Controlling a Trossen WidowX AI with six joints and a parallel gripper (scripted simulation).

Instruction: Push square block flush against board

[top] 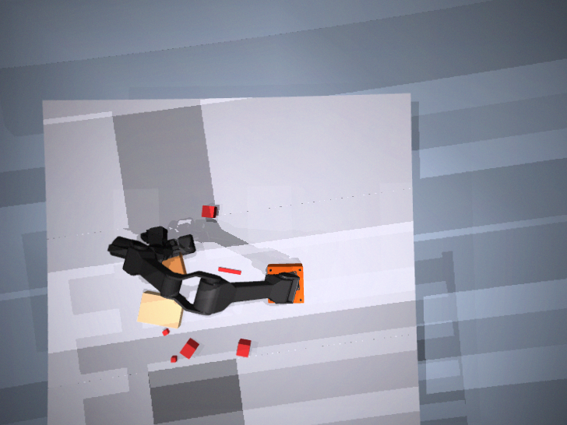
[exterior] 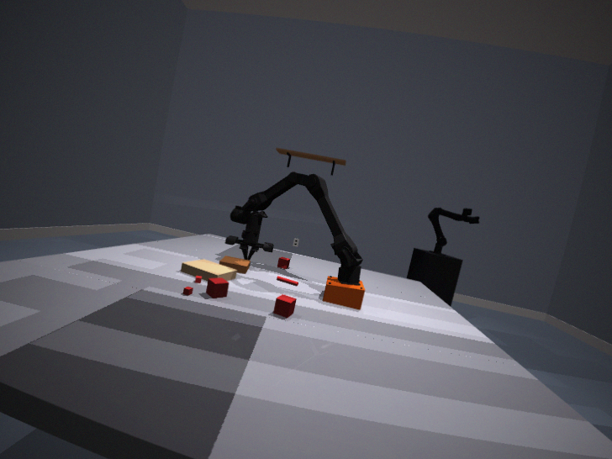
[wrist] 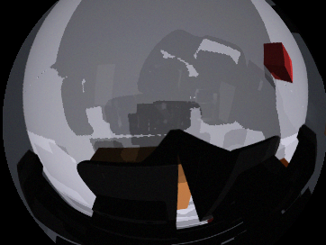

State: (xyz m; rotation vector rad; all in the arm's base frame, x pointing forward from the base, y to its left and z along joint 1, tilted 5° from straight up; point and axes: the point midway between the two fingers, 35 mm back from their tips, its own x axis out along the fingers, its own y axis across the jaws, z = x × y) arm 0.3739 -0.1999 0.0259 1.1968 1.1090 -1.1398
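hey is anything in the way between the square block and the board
Nothing visible stands between the orange-brown square block and the tan board, though the arm overhead hides part of the gap from the top view.

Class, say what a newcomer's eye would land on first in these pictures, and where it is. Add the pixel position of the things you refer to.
Probably the black jointed robot arm [top: 213,295] [exterior: 324,204], arching over the pale table from its bright orange base [top: 299,269] [exterior: 343,293]. Next, the scattered red cubes, such as the one [top: 243,348] [exterior: 284,306] nearest the exterior camera. Then the flat cream block [top: 159,310] [exterior: 207,269], beside the orange-brown block [top: 174,264] [exterior: 234,264].
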